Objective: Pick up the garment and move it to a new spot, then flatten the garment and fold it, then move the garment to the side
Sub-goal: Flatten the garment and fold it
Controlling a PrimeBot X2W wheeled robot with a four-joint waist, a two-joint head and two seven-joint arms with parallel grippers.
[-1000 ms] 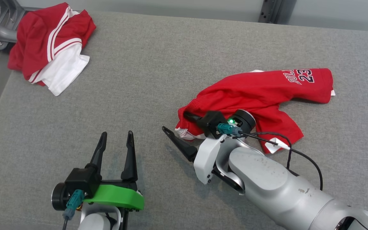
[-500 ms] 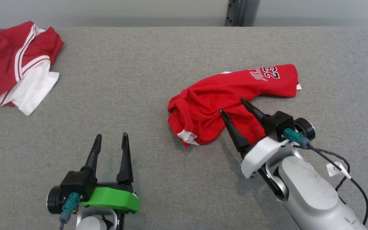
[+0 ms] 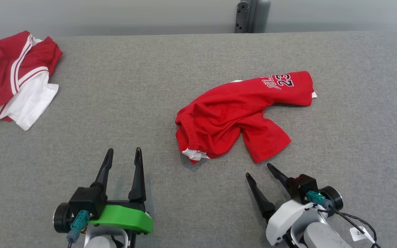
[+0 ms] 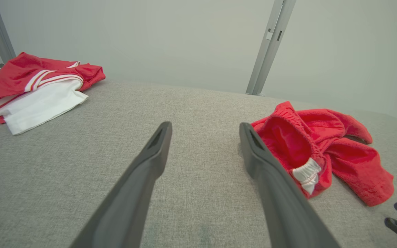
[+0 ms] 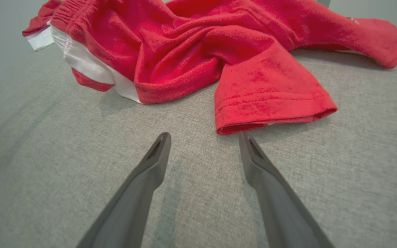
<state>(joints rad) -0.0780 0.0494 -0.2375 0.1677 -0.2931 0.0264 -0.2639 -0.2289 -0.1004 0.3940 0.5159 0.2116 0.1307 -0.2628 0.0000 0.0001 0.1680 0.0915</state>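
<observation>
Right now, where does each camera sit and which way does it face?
Head view: high, looking down at red shorts on grey table; left gripper and right gripper open, at bottom.
Left wrist view: low, facing the back wall; own fingers.
Right wrist view: low, facing the shorts' hem; own fingers.
All three share the shorts.

Grey fabric tabletop (image 3: 198, 62), pale plain wall (image 3: 115, 13), grey metal post (image 3: 252, 15) behind

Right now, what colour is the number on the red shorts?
Dark, black or navy, edged white: the number 23 on the shorts, clearest in the head view.
</observation>
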